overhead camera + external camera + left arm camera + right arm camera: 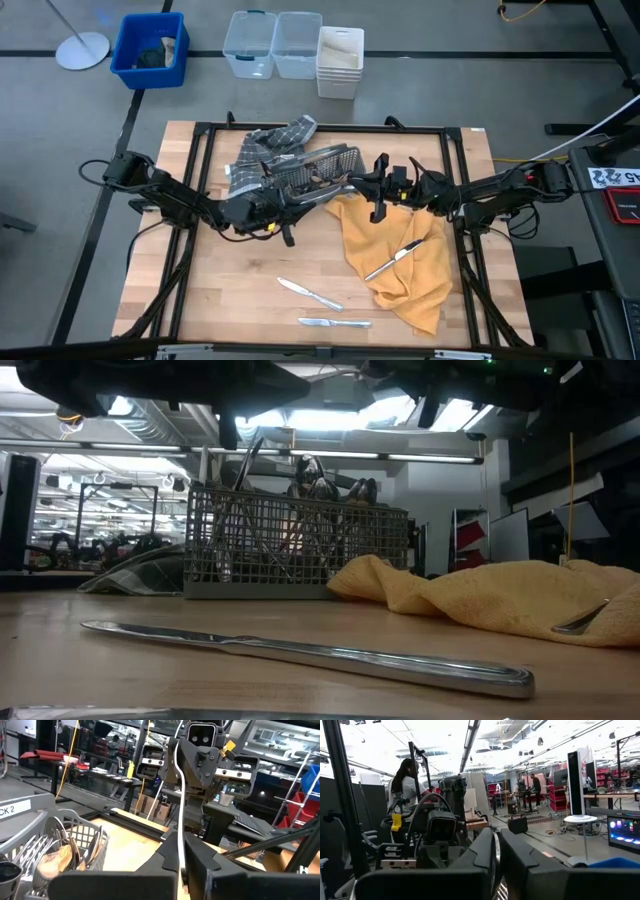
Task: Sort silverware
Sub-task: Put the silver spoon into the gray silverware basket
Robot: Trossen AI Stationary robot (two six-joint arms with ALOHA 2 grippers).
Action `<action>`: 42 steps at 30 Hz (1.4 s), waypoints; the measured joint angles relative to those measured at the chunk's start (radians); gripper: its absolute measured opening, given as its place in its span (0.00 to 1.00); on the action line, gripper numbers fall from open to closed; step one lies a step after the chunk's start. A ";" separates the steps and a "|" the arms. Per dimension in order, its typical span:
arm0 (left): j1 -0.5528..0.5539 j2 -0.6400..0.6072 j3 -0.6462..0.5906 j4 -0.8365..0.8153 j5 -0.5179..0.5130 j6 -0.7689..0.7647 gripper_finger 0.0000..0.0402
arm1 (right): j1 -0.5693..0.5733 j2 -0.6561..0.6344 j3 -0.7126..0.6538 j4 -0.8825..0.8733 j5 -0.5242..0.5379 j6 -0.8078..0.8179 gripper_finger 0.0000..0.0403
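Note:
My left gripper and my right gripper face each other just near of the grey wire-mesh caddy, above the table. Both are shut on one slim silver piece of silverware, seen edge-on; I cannot tell which kind. The caddy holds several more pieces standing upright. Two knives lie flat on the wood near the front edge. A third knife lies on the yellow cloth. My left gripper pinches one end of the silver piece between its two fingers, level, coming from the table's left. The piece runs on toward the other gripper, clear of the table. My right gripper pinches the other end between its two fingers, level, from the table's right.
A checked cloth lies under and left of the caddy. A black frame runs around the tabletop. Plastic bins and a blue bin stand on the floor beyond the far edge. A person stands in the room behind.

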 joint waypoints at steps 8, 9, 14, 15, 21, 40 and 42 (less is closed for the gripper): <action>0.000 0.000 0.000 -0.003 0.017 0.115 0.17 | 0.000 0.000 0.000 -0.002 -0.007 -0.055 0.04; 0.000 0.000 0.000 -0.003 0.017 0.120 0.19 | 0.000 0.000 0.000 -0.002 -0.007 -0.055 0.05; 0.003 0.000 0.000 -0.003 0.018 0.128 0.30 | 0.000 0.000 0.000 -0.002 -0.006 -0.097 0.04; 0.003 0.000 0.000 -0.003 0.018 0.128 0.31 | 0.000 0.000 0.000 -0.001 -0.002 -0.109 0.04; 0.003 -0.011 0.000 -0.041 0.019 0.128 0.35 | 0.001 -0.019 0.000 -0.029 0.056 -0.182 0.04; 0.002 -0.016 0.001 -0.232 0.020 0.132 0.35 | -0.003 -0.236 0.001 -0.339 0.195 -0.361 0.04; 0.001 -0.016 0.001 -0.269 0.020 0.129 0.35 | -0.014 -0.249 0.001 -0.363 0.228 -0.385 0.04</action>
